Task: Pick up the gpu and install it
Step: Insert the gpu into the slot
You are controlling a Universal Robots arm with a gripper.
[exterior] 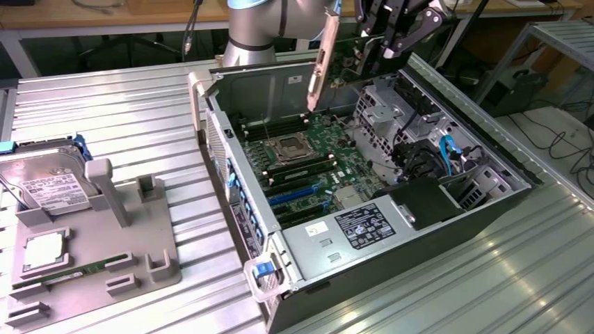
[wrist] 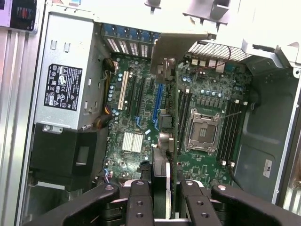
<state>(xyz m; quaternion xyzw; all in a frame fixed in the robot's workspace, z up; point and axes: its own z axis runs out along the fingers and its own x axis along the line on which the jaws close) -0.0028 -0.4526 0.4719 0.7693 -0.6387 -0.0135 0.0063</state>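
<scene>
While my gripper (wrist: 161,195) pinches the gpu (wrist: 161,181) edge-on between its fingers, the card hangs straight below me, long axis roughly level above the motherboard (exterior: 311,163) of the open computer case (exterior: 243,104). Its silver bracket strip (exterior: 321,59) stands upright beside me, and a thin black face backs the green board. Beneath it lie the expansion slots (wrist: 159,96), well apart from its lower edge.

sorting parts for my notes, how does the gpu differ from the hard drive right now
The gpu hangs on edge in the claw above the open computer case; the hard drive leans in the grey holder outside the case.
The gpu is a thin card with a long silver bracket; the hard drive is a boxy silver block with a white label.
Both are outside the case, not installed.
</scene>
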